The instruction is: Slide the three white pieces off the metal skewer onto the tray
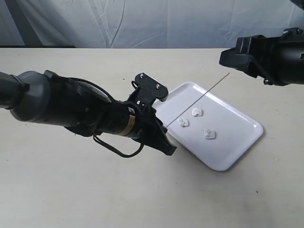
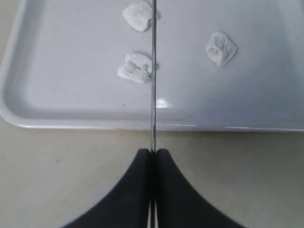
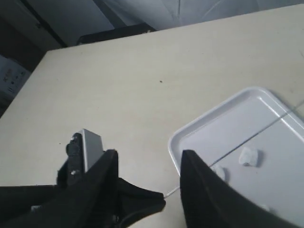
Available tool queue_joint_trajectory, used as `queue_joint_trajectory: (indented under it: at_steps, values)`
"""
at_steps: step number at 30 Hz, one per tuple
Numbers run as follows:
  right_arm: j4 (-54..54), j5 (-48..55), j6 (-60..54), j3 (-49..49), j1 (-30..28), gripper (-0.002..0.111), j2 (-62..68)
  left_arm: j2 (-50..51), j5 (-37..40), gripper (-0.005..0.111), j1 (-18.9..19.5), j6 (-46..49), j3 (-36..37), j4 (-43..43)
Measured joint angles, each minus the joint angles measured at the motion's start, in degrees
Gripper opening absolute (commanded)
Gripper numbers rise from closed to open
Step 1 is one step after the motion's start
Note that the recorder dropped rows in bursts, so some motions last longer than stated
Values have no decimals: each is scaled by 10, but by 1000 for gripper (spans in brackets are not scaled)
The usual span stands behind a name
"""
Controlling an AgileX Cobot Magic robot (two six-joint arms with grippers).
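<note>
The three pieces lie on the tray, off the skewer clamped in the left jaws, right jaws apart, so only laying it down seems left.

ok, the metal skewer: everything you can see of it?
The metal skewer is a very thin, straight, dark grey rod, bare along its visible length. The left pincer is shut on one end. The rest runs over the tray toward the right arm. The three white pieces lie on the tray beneath it.
</note>
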Motion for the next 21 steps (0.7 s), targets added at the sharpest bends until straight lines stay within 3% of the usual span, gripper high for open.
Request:
queue_joint_trajectory:
  at_steps: [21]
  values:
    - [-5,49,36,0,0,41,-23,52,-9,1,9,-16,-15,32]
